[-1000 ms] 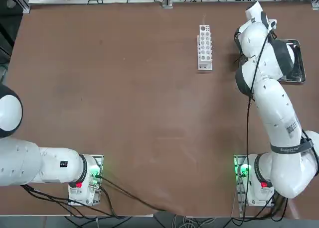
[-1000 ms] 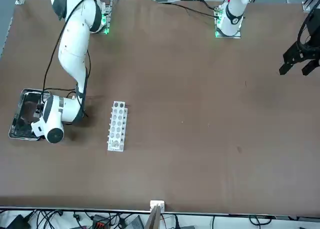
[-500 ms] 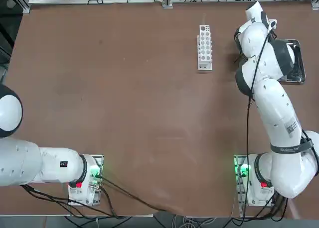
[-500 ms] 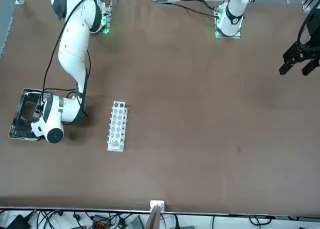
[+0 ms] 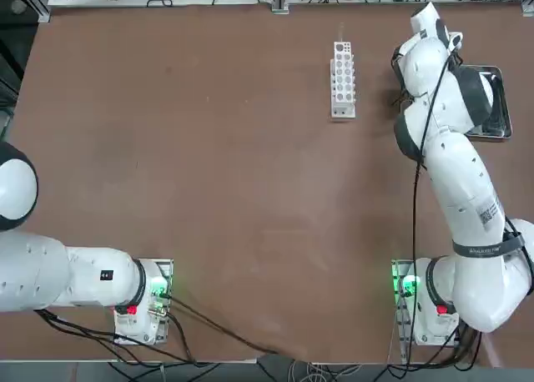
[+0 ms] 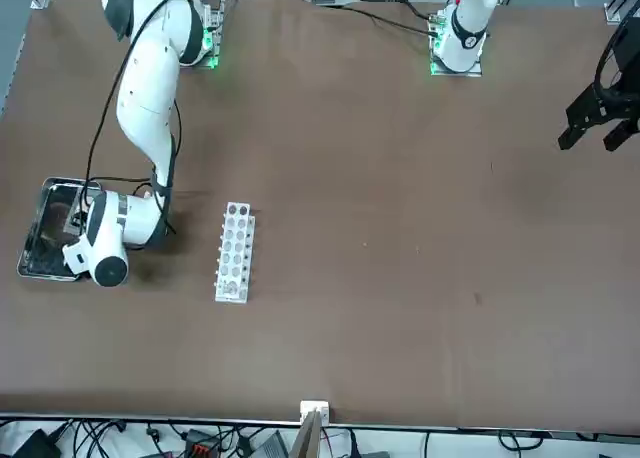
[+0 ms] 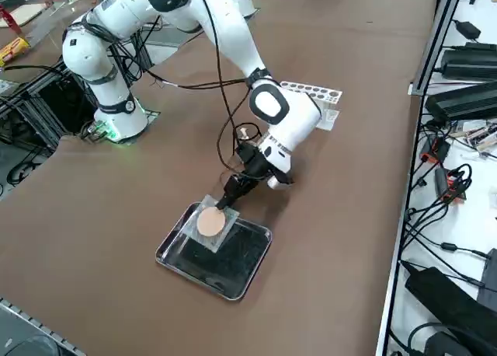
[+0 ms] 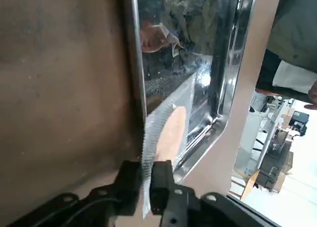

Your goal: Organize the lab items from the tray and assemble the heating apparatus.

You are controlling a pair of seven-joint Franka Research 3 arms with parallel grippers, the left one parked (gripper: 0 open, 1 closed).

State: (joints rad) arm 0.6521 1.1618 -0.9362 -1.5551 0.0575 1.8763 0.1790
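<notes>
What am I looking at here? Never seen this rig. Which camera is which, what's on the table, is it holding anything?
Two white robot arms sit at a brown table; only the right one works. The views: overhead, across the table, raised from the robot's right, and a wrist camera. On the table are a white holed rack and a shiny metal tray. The right gripper is at the tray's edge, shut on the rim of a square mesh with a tan round centre, which tilts over the tray.

Right arm stretched far forward — right gripper (image 8: 146, 180) low (angled downward), fingers pinched together.
</notes>
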